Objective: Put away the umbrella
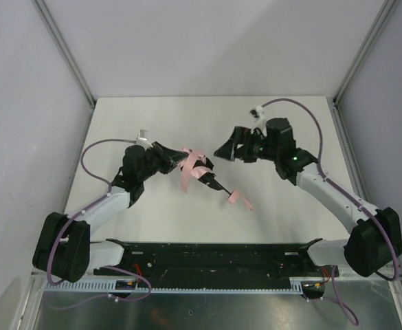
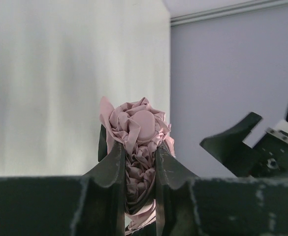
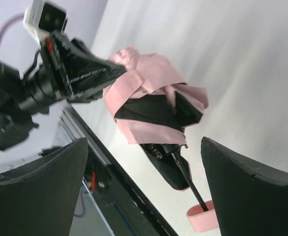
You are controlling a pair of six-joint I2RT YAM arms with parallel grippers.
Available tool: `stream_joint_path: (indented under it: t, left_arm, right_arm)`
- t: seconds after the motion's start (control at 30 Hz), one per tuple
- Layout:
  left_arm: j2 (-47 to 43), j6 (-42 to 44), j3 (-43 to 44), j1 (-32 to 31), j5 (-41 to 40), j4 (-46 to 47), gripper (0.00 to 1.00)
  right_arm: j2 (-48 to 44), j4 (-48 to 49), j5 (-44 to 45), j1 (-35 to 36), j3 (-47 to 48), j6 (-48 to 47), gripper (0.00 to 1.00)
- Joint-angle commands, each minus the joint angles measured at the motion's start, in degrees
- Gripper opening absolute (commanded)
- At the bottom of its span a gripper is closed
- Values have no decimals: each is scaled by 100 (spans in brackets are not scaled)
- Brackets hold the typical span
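Robotics lab test cell: a left arm [image 1: 108, 203] and a right arm [image 1: 331, 192] stand bolted to a black base rail [image 1: 207, 256] at the near edge of a white bench [image 1: 159, 117]. Plain grey panels [image 1: 15, 103] on aluminium posts [image 1: 63, 48] enclose it, and purple cables [image 1: 84, 158] loop off the arms.

One umbrella [image 1: 191, 166], two hands [image 1: 175, 159] [image 1: 220, 150].
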Motion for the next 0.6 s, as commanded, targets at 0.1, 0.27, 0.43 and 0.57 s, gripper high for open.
stream_joint_path:
  t: [0.1,0.27,0.43,0.57]
  left_arm:
    - [-773,46,577,104,459,1649,0]
    - [-989,-157,904,154,616,2497,0]
    - [-899,-603,1370,183,816,3264,0]
    - [-671,-1091,1730,194,904,3729,0]
  right_arm:
    - [-458,-209,58,-904,16,1824,99]
    - [-313,-381,-92,-1377,13,2435,97]
    - [102,-41,-792,-1578,10,2651,92]
    - [314,812,-1419,-1515,-198,3217,93]
